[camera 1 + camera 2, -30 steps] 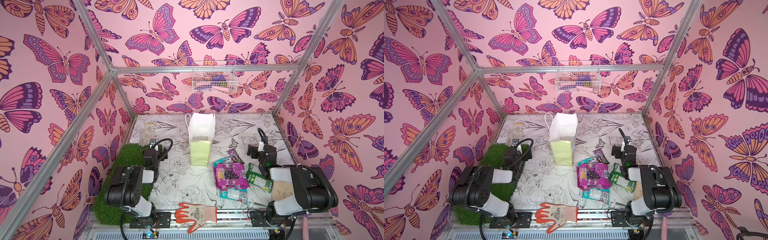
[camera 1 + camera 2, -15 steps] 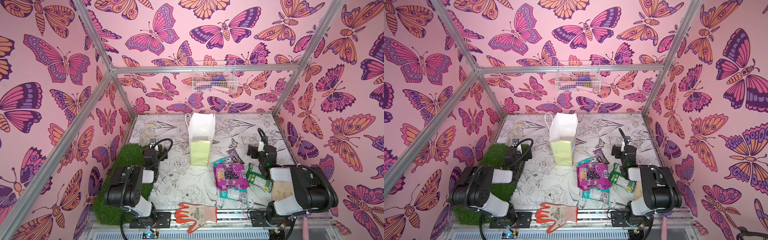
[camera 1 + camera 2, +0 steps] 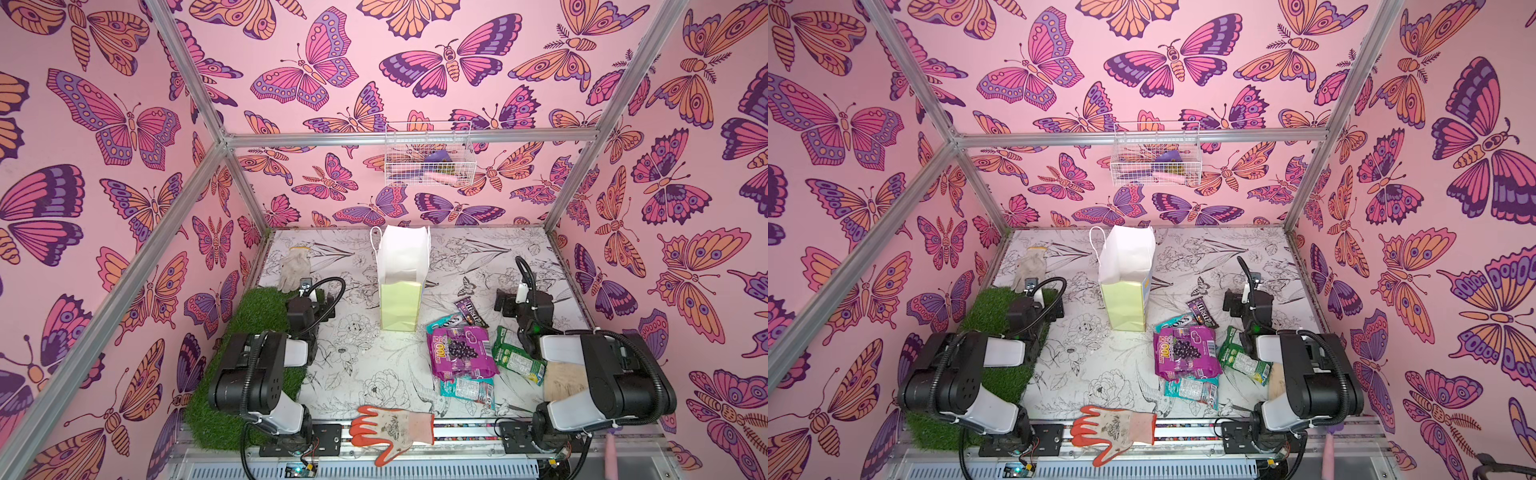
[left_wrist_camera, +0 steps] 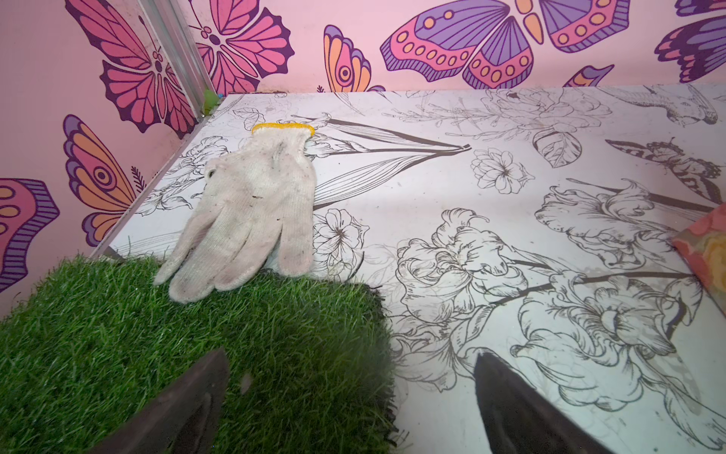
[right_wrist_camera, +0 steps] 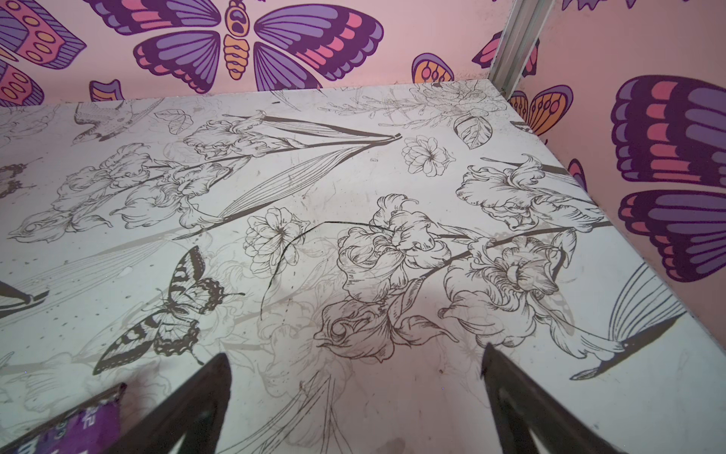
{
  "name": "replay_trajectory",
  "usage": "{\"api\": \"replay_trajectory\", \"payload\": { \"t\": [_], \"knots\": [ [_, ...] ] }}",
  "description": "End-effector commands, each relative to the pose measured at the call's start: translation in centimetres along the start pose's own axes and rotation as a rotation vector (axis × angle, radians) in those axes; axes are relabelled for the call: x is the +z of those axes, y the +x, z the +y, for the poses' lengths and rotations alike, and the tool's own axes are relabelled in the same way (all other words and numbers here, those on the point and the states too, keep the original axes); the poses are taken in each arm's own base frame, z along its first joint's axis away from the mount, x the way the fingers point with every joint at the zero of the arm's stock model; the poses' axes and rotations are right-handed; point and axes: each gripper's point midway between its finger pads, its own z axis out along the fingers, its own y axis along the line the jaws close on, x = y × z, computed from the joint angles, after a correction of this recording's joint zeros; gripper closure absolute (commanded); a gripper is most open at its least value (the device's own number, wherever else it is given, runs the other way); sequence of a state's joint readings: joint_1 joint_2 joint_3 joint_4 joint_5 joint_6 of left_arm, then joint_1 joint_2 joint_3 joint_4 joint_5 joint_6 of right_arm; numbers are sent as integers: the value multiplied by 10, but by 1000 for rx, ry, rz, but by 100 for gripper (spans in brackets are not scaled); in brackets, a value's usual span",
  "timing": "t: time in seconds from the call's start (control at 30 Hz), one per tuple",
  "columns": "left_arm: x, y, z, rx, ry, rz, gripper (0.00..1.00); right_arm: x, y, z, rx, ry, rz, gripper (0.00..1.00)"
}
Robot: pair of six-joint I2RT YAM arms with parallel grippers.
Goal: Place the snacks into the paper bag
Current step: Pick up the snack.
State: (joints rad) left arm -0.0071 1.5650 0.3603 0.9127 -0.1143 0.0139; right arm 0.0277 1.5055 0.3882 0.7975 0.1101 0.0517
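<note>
Flagging risks before the first pick. Paper bag (image 3: 398,307) stands upright mid-surface (image 3: 353,374), mouth up, white inside showing, nothing bracing it; no packet visible in it. All five snacks (image 3: 461,353) lie flat on the surface to its right, by the right arm (image 3: 602,374). Grape bag (image 3: 1183,353) sits on top of both teal bags: far teal bag (image 3: 445,321) pokes out at its far edge, near teal bag (image 3: 467,388) at its near edge. M&M's packet (image 3: 469,312) lies just beyond the far teal bag; touching or not, can't tell. Green-and-yellow bag (image 3: 515,361) is just beside the grape bag, partly hidden by the right arm.

Left hand (image 4: 349,355): fingers spread, empty, low over the edge of the grass mat (image 4: 118,353), pale cloth glove (image 4: 251,212) ahead of it. Right hand (image 5: 353,351): fingers spread, empty, over bare surface just right of the M&M's packet.

Failure modes I expect:
- Flat glossy film on a flat surface: fingers likely skid or catch only a corner, then the packet slips mid-carry.
- Overlap: lifting the grape bag probably drags or flicks a teal bag.
- Grape bag looks at least as wide as the bag's mouth; going in flat it would catch the rim and tip the unbraced bag. Edge-first entry, left hand steadying a wall.
- Orange-and-white glove (image 3: 390,428) at the front edge isn't a snack; skip it.
</note>
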Motion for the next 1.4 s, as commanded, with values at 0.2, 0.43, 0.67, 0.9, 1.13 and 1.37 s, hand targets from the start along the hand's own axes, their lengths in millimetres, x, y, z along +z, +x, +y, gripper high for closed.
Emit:
{"api": "replay_trajectory", "payload": {
  "t": [0.2, 0.43, 0.67, 0.9, 1.13, 1.37],
  "knots": [
    [-23, -17, 7, 17, -101, -104, 0, 2, -9, 0, 4, -4, -24, 1],
    [-64, -75, 16, -51, -178, -182, 1, -26, -44, -2, 1, 0, -71, 1],
    [-86, -94, 4, -184, -99, -176, 3, -62, -82, -28, 389, 112, -147, 1],
    [-111, -98, -16, -252, 7, -131, 5, -73, -69, -8, 621, -34, -32, 1],
    [-137, -113, -35, -268, 93, -101, 5, -81, -71, 12, 555, -105, 102, 1],
    [-157, -128, -63, -217, 169, -58, 7, -90, -54, 34, 461, -151, 265, 0]
  ]
}}
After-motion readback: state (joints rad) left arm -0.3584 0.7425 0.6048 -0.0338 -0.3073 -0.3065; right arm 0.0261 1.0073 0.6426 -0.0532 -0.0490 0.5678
